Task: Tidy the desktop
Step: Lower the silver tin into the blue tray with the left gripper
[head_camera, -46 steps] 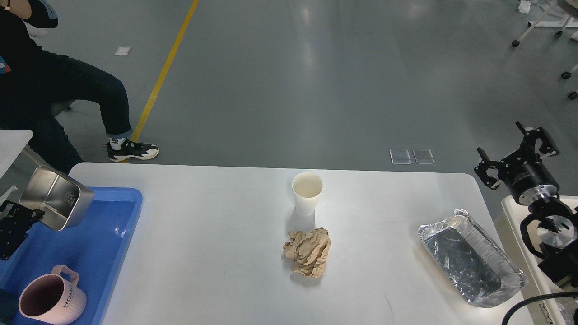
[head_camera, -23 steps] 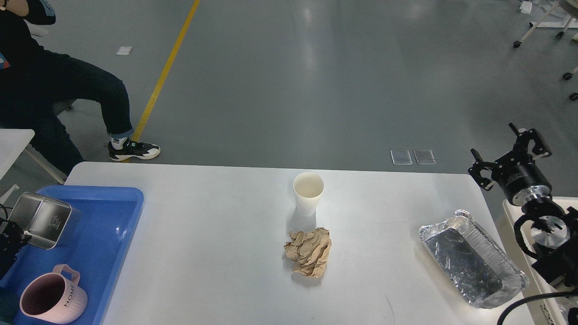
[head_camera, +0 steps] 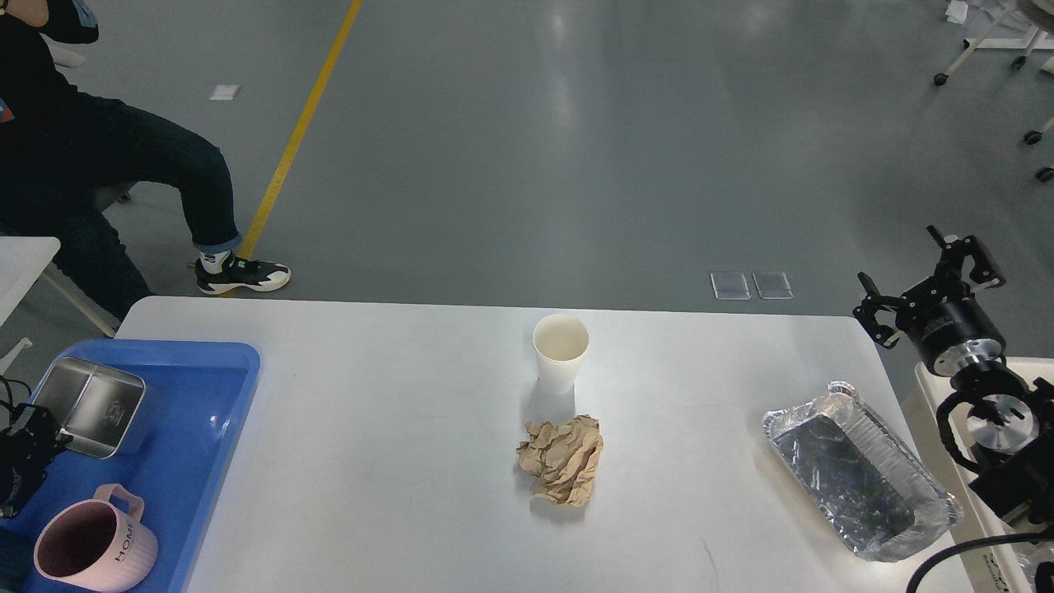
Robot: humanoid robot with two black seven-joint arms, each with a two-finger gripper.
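Dishware is gathered at the lower left of the frame: a steel container and a pink mug are seen inside the blue tray, apparently sorted there as keepers. The left gripper is pressed against the container's left side; whether it is clamped cannot be told. Across the table, which fills the lower frame, a paper cup and crumpled brown paper are left at centre, with bare surface all round for approach. A foil tray is set near the right edge. The right gripper is held spread wide and empty, beyond the table's upper right corner.
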